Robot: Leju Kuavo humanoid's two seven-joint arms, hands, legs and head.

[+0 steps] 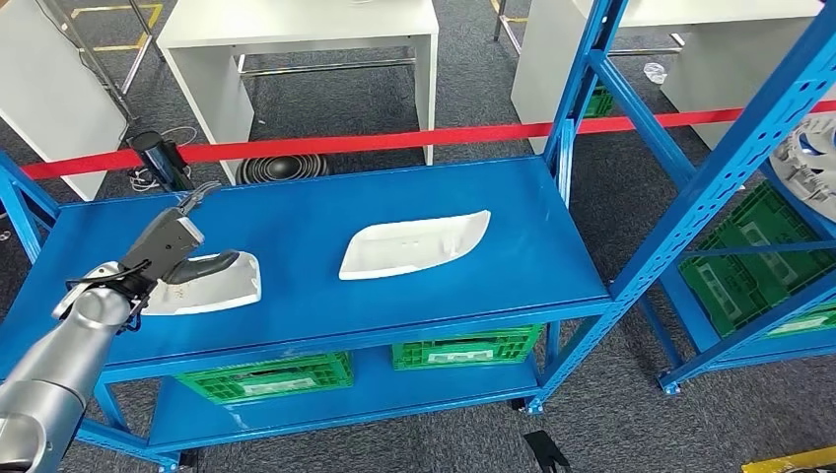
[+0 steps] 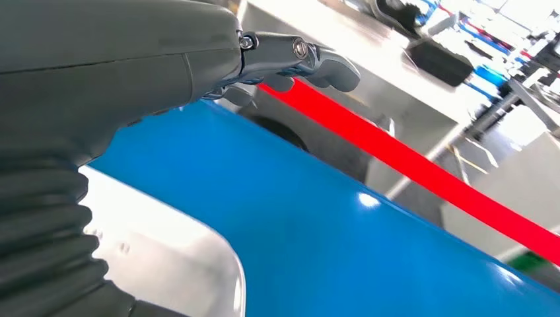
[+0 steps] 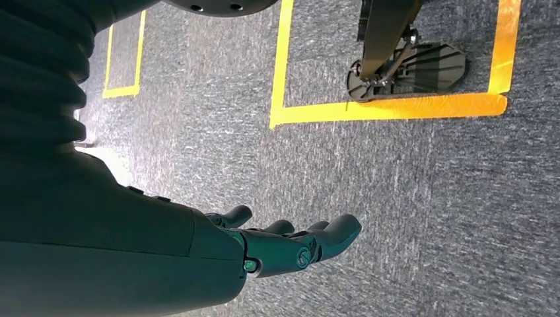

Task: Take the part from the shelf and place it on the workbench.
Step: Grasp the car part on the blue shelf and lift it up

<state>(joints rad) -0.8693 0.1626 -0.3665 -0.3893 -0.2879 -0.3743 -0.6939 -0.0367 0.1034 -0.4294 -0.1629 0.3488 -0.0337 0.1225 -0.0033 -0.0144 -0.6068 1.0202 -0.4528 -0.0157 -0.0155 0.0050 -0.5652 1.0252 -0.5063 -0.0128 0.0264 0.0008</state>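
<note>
Two white moulded parts lie on the blue shelf top (image 1: 325, 202): one at the left (image 1: 222, 288), one near the middle (image 1: 414, 243). My left hand (image 1: 173, 241) hovers at the left part, its dark thumb lying across the part's upper edge and its fingers (image 1: 197, 197) stretched out away from it. In the left wrist view the fingers (image 2: 310, 59) point out over the blue surface (image 2: 330, 244), and the white part (image 2: 172, 264) lies under the palm. My right hand (image 3: 264, 247) hangs over the grey floor, fingers loosely apart and holding nothing.
A red barrier tape (image 1: 394, 141) runs behind the shelf, with white tables (image 1: 296, 30) beyond it. Green crates (image 1: 266, 377) sit on the lower shelf. A second blue rack (image 1: 749, 148) stands at the right. Yellow tape (image 3: 396, 109) marks the floor.
</note>
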